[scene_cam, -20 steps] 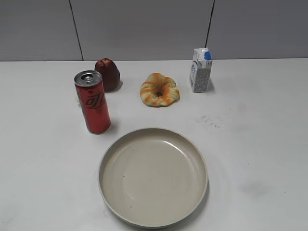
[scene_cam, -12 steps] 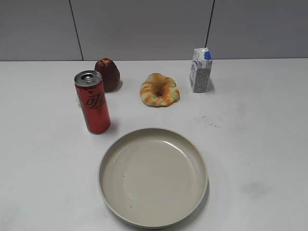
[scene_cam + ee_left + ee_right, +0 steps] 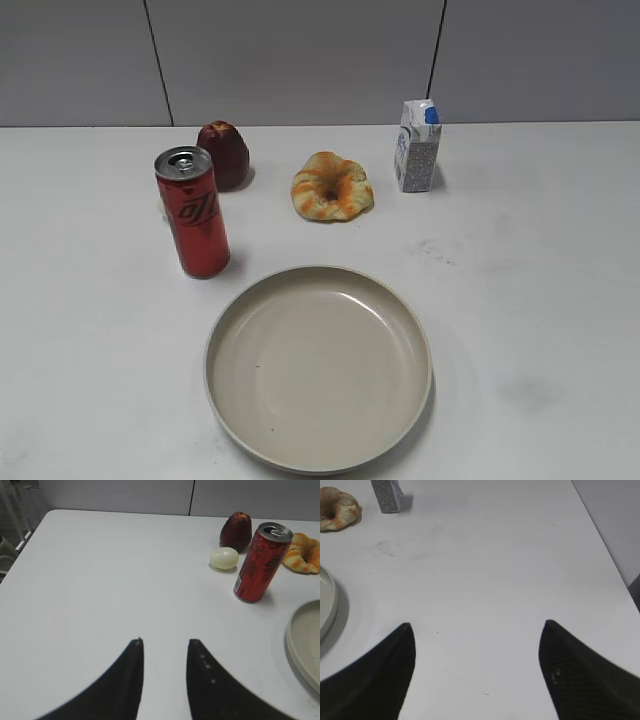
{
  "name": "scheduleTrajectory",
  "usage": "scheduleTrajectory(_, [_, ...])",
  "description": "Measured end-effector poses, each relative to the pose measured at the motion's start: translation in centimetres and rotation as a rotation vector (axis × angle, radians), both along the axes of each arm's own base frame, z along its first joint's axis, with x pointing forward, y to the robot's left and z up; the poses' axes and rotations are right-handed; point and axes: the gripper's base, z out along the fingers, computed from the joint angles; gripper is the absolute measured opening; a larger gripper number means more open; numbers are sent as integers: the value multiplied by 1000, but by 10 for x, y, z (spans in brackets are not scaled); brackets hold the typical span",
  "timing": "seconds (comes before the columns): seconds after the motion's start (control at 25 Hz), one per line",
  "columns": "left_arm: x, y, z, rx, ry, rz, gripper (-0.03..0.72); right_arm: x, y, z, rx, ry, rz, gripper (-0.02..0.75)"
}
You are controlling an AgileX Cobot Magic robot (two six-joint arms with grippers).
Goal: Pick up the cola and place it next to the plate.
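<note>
- Exterior view: nothing has changed against the earlier pictures. The cola (image 3: pixel 193 212) stands upright at the same spot, apart from the plate (image 3: pixel 222 395), behind its left rim and in front of the apple (image 3: pixel 224 154). No arm is visible, so I judge the pick is not started.
- Left wrist view: the left gripper (image 3: pixel 165 648) has a narrow gap between its jaws and holds nothing. The cola (image 3: pixel 261 563) is ahead and well to the right of the jaws, just beside an egg (image 3: pixel 224 558).
- Right wrist view: the right gripper (image 3: pixel 476 626) is wide open and empty. The cola is not visible; the plate (image 3: pixel 326 608) edge, the bread ring and the milk carton lie left of the jaws.
</note>
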Motion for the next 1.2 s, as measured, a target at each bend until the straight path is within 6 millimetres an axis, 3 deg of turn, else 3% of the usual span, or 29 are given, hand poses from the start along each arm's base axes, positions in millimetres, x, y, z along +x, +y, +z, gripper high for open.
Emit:
scheduleTrajectory(0.2, [0, 0, 0, 0, 0, 0, 237, 18, 0, 11, -7, 8, -5, 582])
scheduleTrajectory(0.4, [0, 0, 0, 0, 0, 0, 237, 55, 2, 26, 17, -167, -4, 582])
scheduleTrajectory(0.56, [0, 0, 0, 0, 0, 0, 237, 102, 5, 26, 68, -132, -6, 582])
scheduleTrajectory(0.92, [0, 0, 0, 0, 0, 0, 237, 234, 28, 19, 237, 324, 115, 582])
scheduleTrajectory(1.08, [0, 0, 0, 0, 0, 0, 237, 289, 55, 17, 283, 516, 254, 582])
scheduleTrajectory(1.2, [0, 0, 0, 0, 0, 0, 237, 322, 93, 19, 256, 579, 388, 582])
